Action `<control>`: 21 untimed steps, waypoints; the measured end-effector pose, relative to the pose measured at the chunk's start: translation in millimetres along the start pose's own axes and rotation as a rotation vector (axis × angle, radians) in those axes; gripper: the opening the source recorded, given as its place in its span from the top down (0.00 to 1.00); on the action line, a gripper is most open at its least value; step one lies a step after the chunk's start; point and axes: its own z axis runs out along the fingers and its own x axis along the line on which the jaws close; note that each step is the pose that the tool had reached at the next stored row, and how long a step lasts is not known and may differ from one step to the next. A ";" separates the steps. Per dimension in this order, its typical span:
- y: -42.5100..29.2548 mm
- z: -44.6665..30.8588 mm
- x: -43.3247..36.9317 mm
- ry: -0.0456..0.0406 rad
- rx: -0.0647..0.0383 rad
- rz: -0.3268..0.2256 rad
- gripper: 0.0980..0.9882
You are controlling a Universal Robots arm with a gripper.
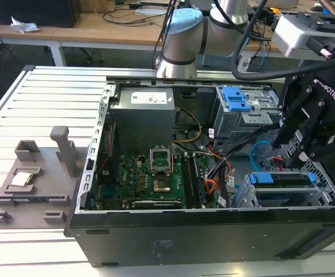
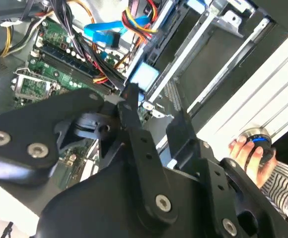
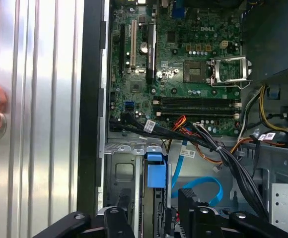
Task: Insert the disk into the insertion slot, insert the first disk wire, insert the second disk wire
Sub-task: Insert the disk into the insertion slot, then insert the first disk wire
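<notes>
Gripper [image 3: 156,198], fingers apart, hung astride disk [image 3: 155,171] in insertion slot [image 3: 125,171] | risk: blue cable [image 3: 203,180] just beside one finger could have snagged

Slatted silver metal counter [image 1: 52,98] spans the left of the exterior view. Wooden desk [image 1: 98,26] with white legs and cables [image 1: 127,14] along top; dark floor [image 1: 6,60] upper left.

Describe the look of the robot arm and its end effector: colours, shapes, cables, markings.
The arm has silver-grey round segments with a pale blue joint cap. A thick black cable loops beside it. The end effector is black, with jointed bar links, silver screw heads and white lettering on its body.
</notes>
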 end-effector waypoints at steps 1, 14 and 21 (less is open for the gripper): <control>0.0 0.1 0.0 0.0000 0.000 0.000 0.64; 0.0 0.4 0.0 0.0000 0.000 0.000 0.99; -15.7 3.3 -0.6 0.0000 -0.004 0.000 0.99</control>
